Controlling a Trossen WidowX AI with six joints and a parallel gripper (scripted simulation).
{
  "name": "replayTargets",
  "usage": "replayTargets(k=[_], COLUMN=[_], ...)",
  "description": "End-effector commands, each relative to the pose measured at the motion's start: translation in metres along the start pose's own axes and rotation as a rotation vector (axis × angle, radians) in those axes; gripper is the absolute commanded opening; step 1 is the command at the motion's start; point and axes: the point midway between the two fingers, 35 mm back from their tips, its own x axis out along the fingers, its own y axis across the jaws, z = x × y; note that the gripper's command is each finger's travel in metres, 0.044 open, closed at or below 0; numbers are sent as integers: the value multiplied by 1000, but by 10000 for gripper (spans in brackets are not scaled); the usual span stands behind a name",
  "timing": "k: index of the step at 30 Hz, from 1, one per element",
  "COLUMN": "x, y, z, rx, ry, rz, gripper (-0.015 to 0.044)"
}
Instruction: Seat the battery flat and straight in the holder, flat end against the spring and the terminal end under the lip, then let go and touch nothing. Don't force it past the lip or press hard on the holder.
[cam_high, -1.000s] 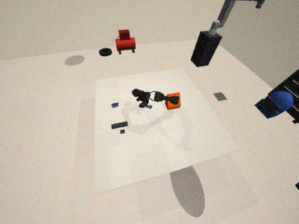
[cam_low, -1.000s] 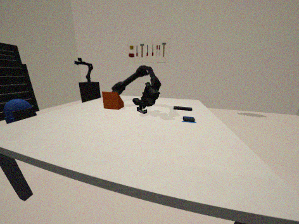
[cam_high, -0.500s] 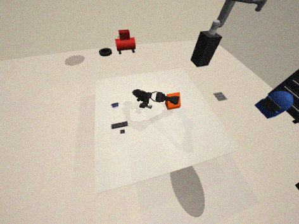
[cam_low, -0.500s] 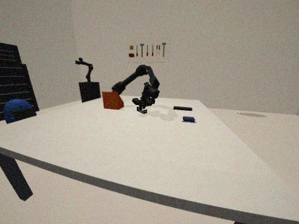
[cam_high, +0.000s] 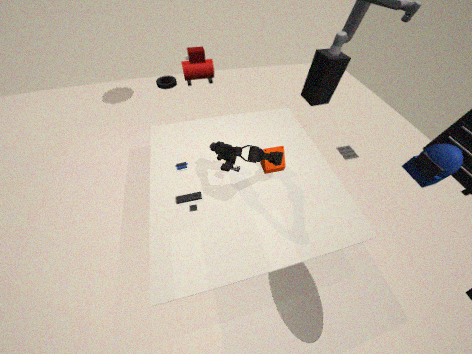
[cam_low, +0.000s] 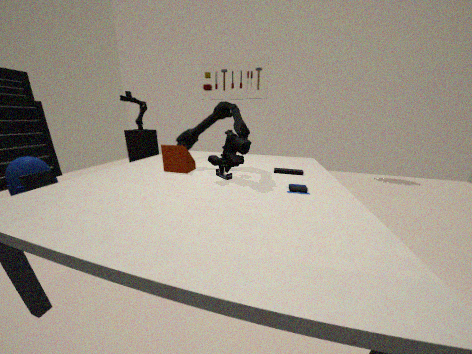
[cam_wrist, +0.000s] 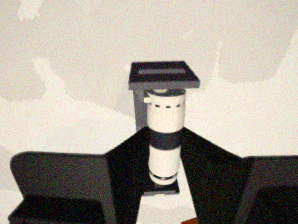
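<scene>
The battery, white with a dark band, lies lengthwise over the dark grey holder in the wrist view. Its upper end, with a small pale nub, is at the raised lip end, partly hidden by the lip. Its lower end is just above the holder's lower edge piece. My gripper is shut on the battery, one dark finger on each side at the band. The holder's left side wall shows beside the battery. The spring is not visible, and I cannot tell whether the battery rests fully flat.
An orange block stands by the arm's base. A dark bar, a small dark square and a small blue-and-dark item lie apart from the gripper on the table.
</scene>
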Motion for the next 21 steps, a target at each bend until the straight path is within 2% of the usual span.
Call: replayTargets(k=[1, 21], x=[0, 3], y=[1, 3], z=[2, -3], rx=[-2, 8], ry=[-26, -113], rz=[3, -3], gripper=[75, 75])
